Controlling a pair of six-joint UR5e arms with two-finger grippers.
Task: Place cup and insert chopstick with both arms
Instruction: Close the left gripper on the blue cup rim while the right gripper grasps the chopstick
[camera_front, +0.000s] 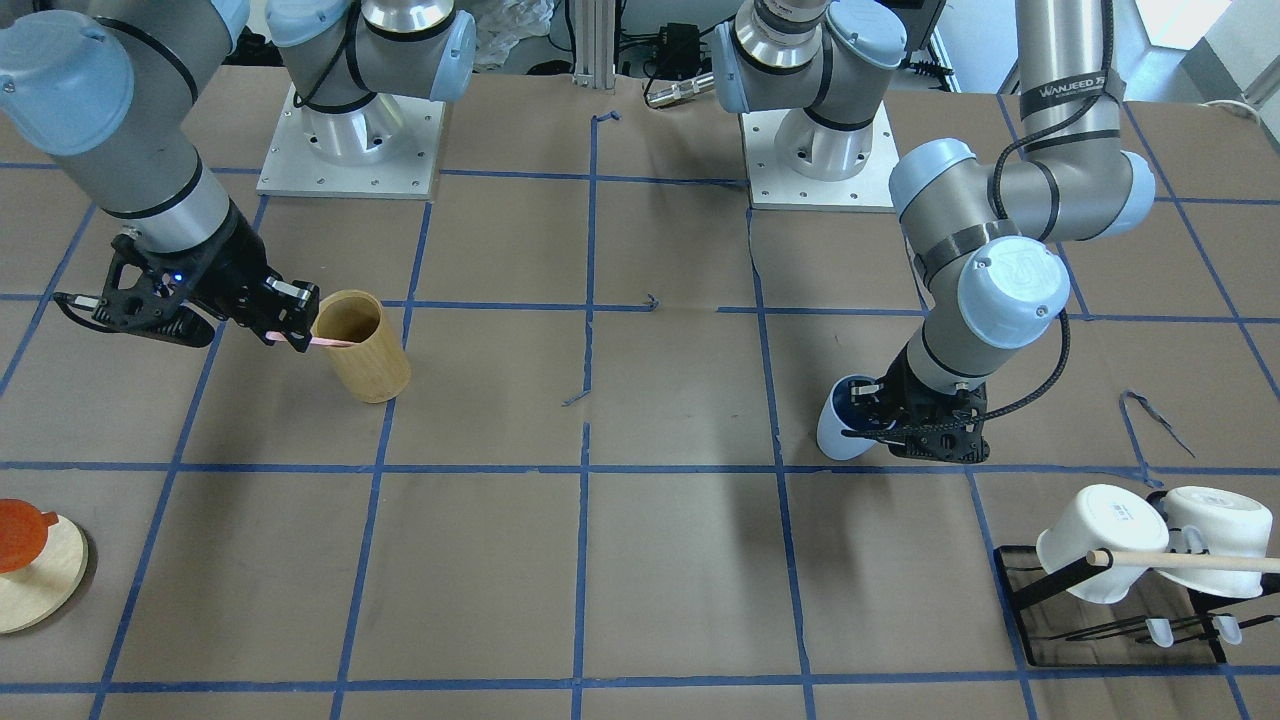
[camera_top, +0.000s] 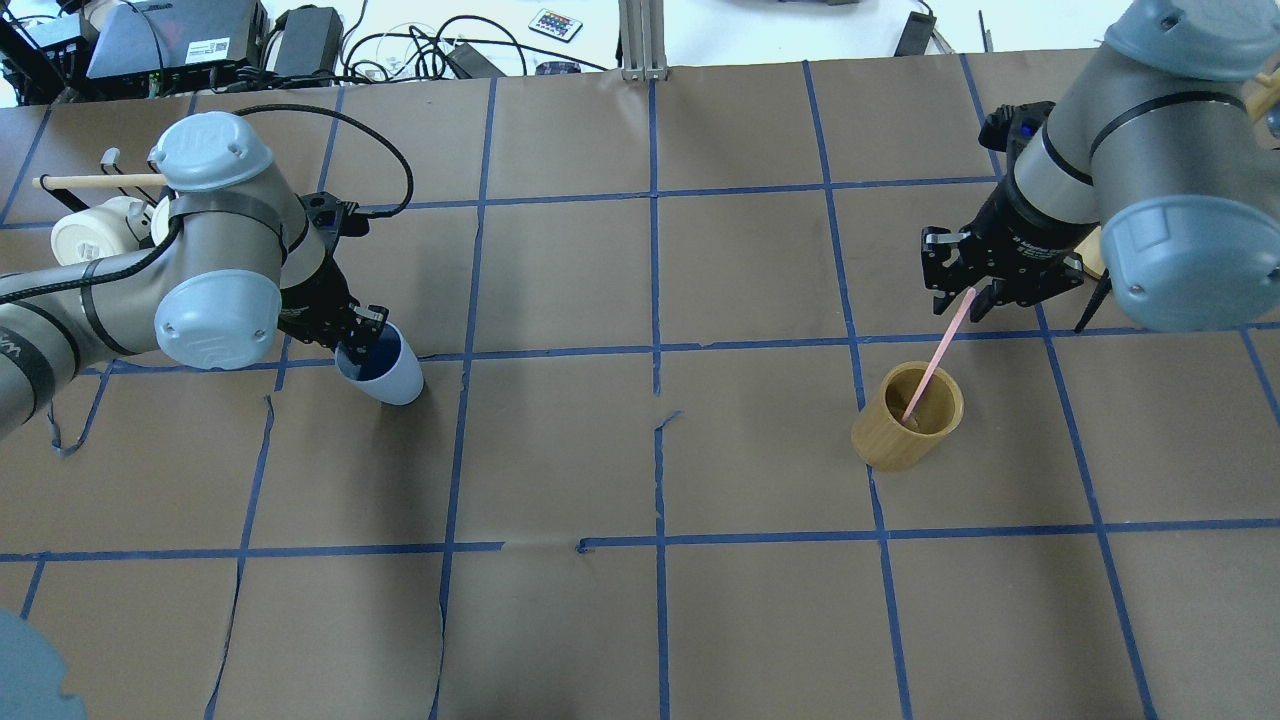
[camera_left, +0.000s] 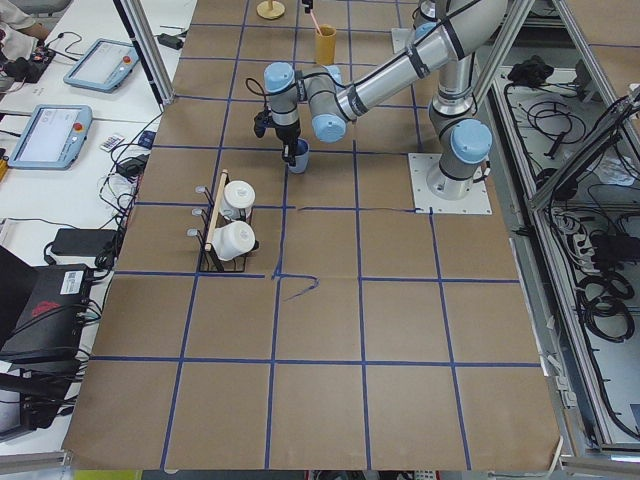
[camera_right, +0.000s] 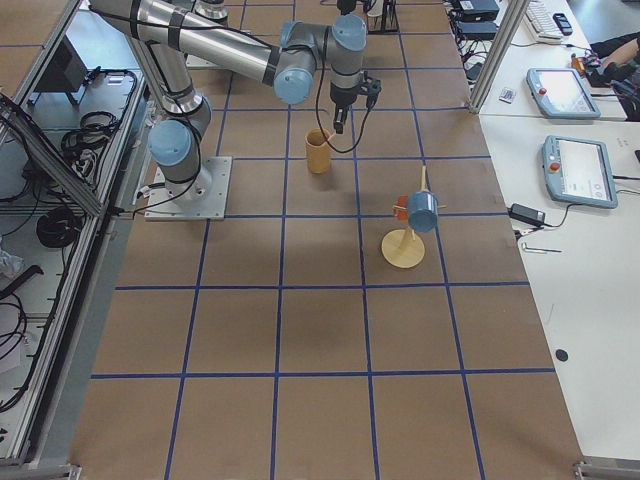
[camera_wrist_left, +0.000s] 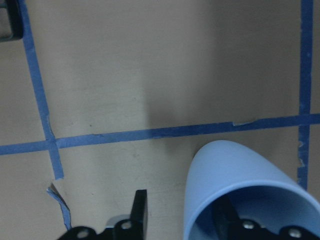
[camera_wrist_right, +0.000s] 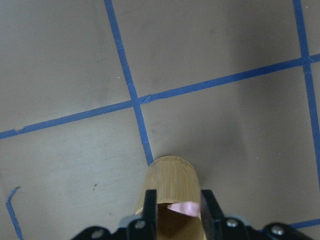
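Left gripper (camera_top: 362, 333) closing on cup (camera_top: 385, 368) rim, one finger inside, cup at table's left. Right gripper (camera_top: 968, 291) closing on chopstick (camera_top: 937, 350), tip down in holder (camera_top: 908, 415). Best lifted straight up, clear of the rim, before carrying toward cup.

Two silver-grey tubular robot arms (camera_front: 1060, 60) with light-blue joint caps, black bands, black cables, a white "WANJEED" marking, black two-finger grippers (camera_top: 962, 292), square bolted metal baseplates (camera_front: 350, 150).
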